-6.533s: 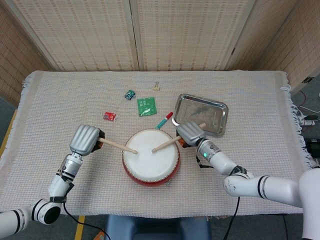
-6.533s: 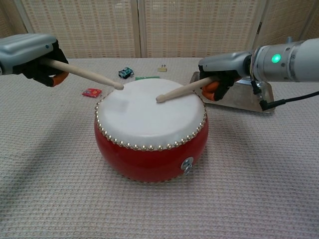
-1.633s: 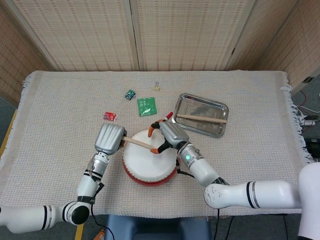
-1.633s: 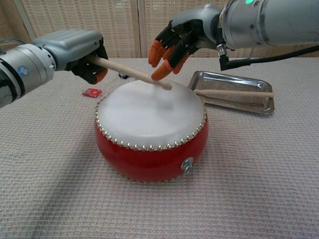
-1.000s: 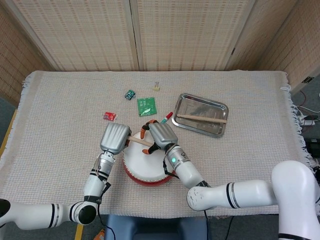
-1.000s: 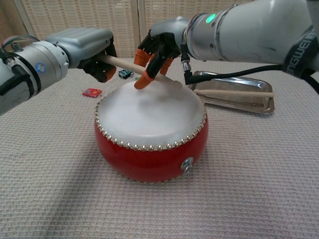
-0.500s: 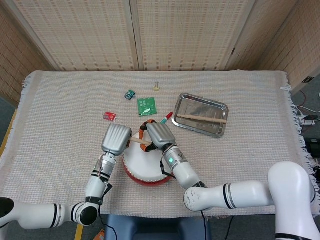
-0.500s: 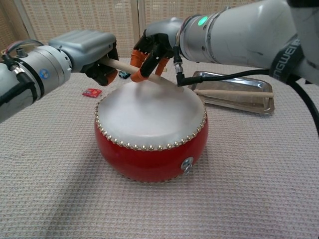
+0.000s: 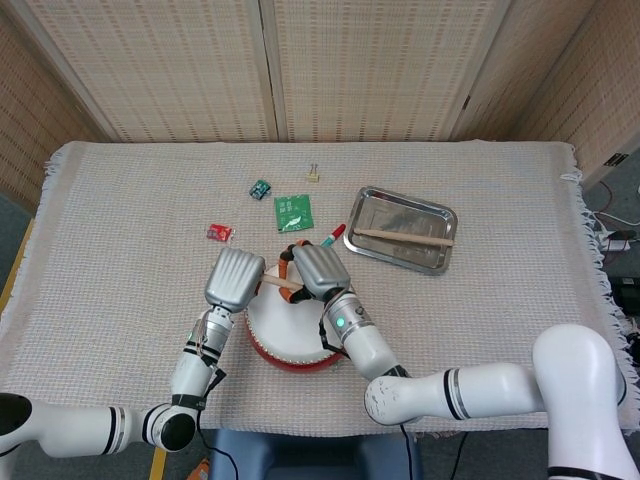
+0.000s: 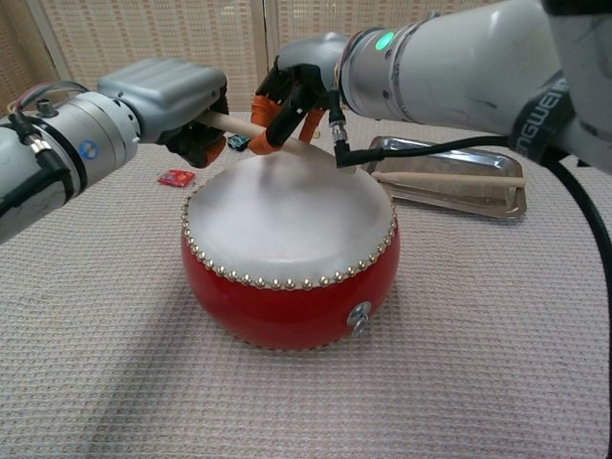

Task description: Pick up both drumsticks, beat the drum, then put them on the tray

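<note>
Handover over drum: left hand grips stick, right hand closing fingers around it for the tray beyond.

1. We have laid one drumstick in the tray; 6.5 s ago our right hand held it over the drum.
2. Our right hand has since come left across the drum's far edge, and its fingers now close around the other drumstick.
3. Our left hand still grips that stick but has moved right, in to the drum's far-left rim.
4. The two hands, once well apart, are now just beside each other.
</note>
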